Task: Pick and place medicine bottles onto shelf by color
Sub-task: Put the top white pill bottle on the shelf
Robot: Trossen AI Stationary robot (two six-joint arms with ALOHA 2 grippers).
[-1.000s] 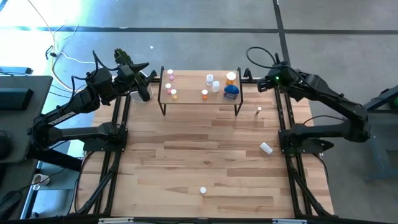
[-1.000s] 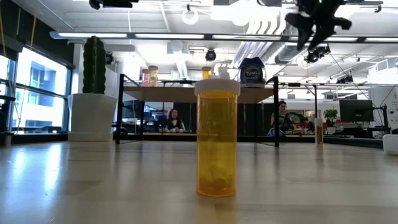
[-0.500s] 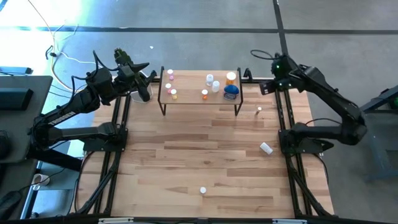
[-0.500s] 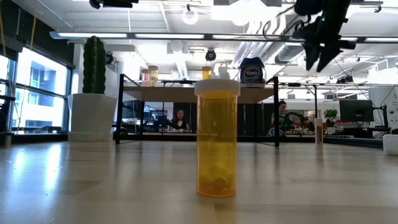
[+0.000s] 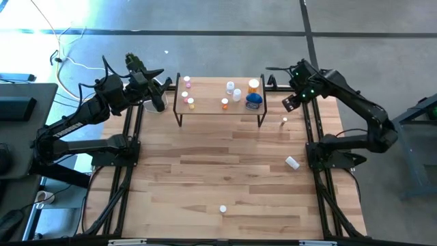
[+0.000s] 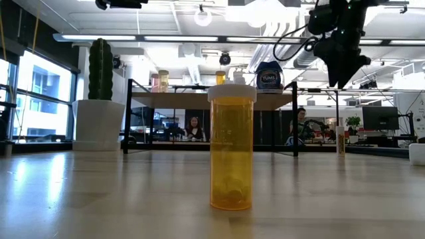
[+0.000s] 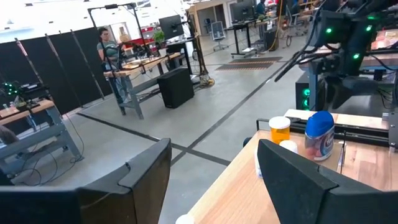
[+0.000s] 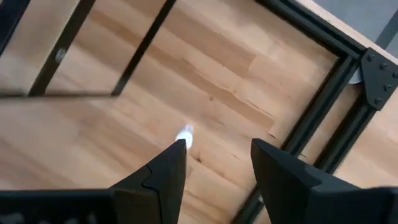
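Note:
The shelf (image 5: 218, 109) stands at the table's far middle on thin black legs. On it are pink bottles (image 5: 186, 83) at its left, small orange ones (image 5: 224, 103) and white ones (image 5: 233, 90) in the middle, and a larger orange bottle (image 5: 254, 85) and the blue bottle (image 5: 253, 100) at its right. My right gripper (image 5: 289, 102) is open and points down above a tiny white-capped bottle (image 8: 185, 133) that stands on the table right of the shelf (image 5: 284, 121). My left gripper (image 7: 214, 162) is open and level, left of the shelf.
An orange bottle with a white cap (image 6: 232, 147) stands near the table's front edge (image 5: 222, 209). A white bottle (image 5: 292, 162) lies on its side by the right arm's base. A cactus in a white pot (image 6: 99, 99) stands left of the shelf. Black frame rails (image 8: 323, 106) edge the table.
My right gripper has come down beside the shelf's right end and tipped from a slant to pointing steeply down at the table. Its fingers keep the same gap. No bottle has moved.

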